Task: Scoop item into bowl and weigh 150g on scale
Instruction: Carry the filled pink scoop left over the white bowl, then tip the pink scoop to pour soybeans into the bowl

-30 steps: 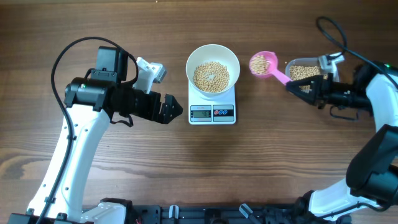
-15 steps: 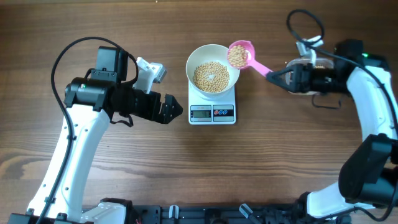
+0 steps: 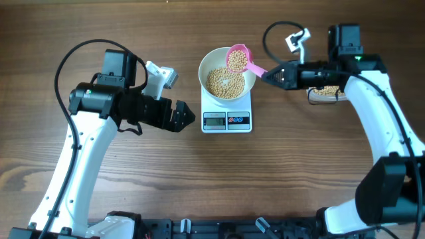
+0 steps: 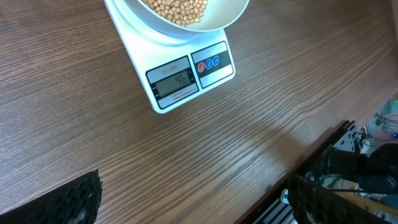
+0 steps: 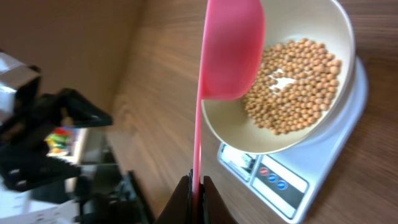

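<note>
Right gripper (image 3: 271,74) is pinched hard on the thin handle end of the pink scoop (image 3: 237,58). The cup hangs over the upper right rim of the bowl (image 3: 203,69), loaded, with nothing tipped out that I can see. Left gripper (image 3: 179,118) is parked left of the scale (image 3: 227,129), fingers (image 4: 78,199) spread wide and holding nothing. The beans (image 3: 223,83) are small, round, pale tan, dry and hard. Each one is light, but they're loose, so I'd expect them to roll and bounce off anything smooth. They're no good for fingers, so the scoop is the right tool, with a slow tilt so they trickle rather than dump. The scoop looks like stiff, light plastic. The handle is the only place to hold it, and being that narrow it could twist in the pinch. The bowl is plain white with deep smooth sides, roughly a third full, with a bare patch showing through the heap in the right wrist view. It sits centre frame on the flat white scale and looks free-standing, so a bump from the scoop could shift it or upset the reading. The display (image 4: 174,79) is lit, but I don't trust my read of the digits. A clear tub (image 3: 325,93) with more beans sits under the right arm, upper right.
</note>
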